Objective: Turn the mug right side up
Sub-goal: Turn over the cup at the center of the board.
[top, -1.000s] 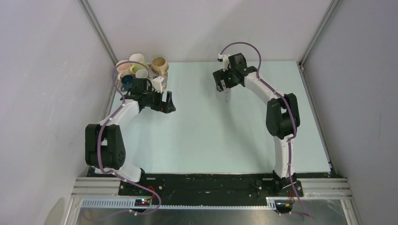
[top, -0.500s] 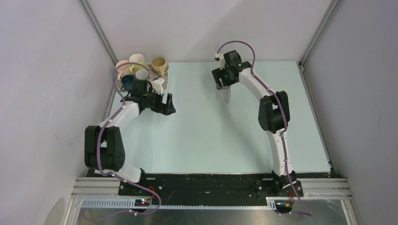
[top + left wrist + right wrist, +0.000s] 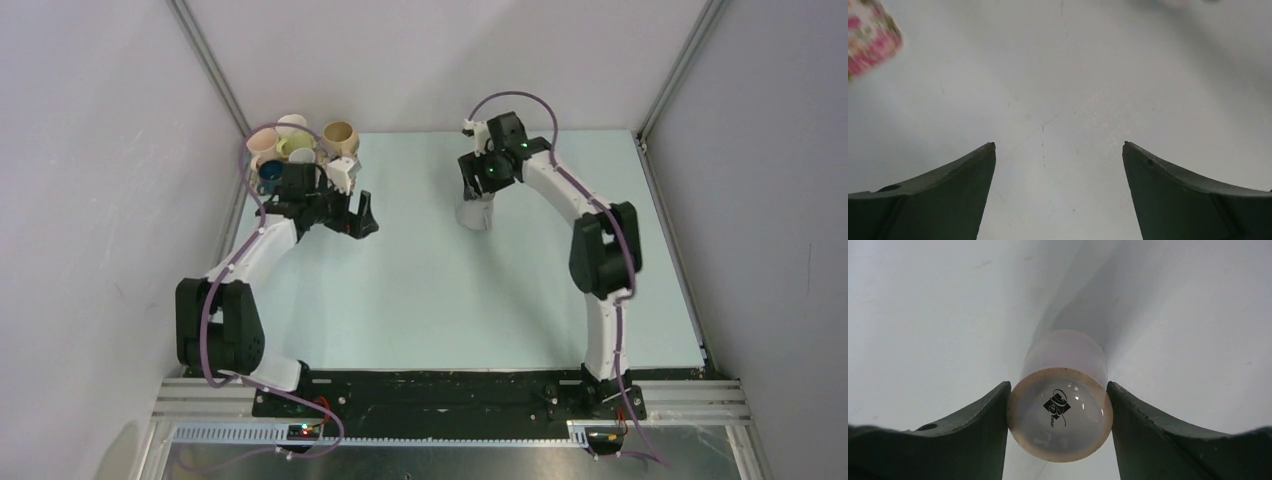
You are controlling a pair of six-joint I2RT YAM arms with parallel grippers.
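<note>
The left arm folds up from its base at the near edge and stretches toward the far left, wrist turned inward. The left gripper (image 3: 1059, 144) hangs with its jaws spread wide. The right arm rises tall, elbow high, then bends forward and down. The right gripper (image 3: 1058, 384) points downward, its fingers (image 3: 990, 420) set against both sides of the mug (image 3: 1060, 420).

- Soft, even light from above; the table (image 3: 420, 290) looks pale and evenly lit.
- Right wrist: the mug (image 3: 1060, 420) throws a broad, soft shadow away from me; tiny highlights glint on its base.
- Left wrist: the flowered cup (image 3: 870, 37) at the corner is blurred.
</note>
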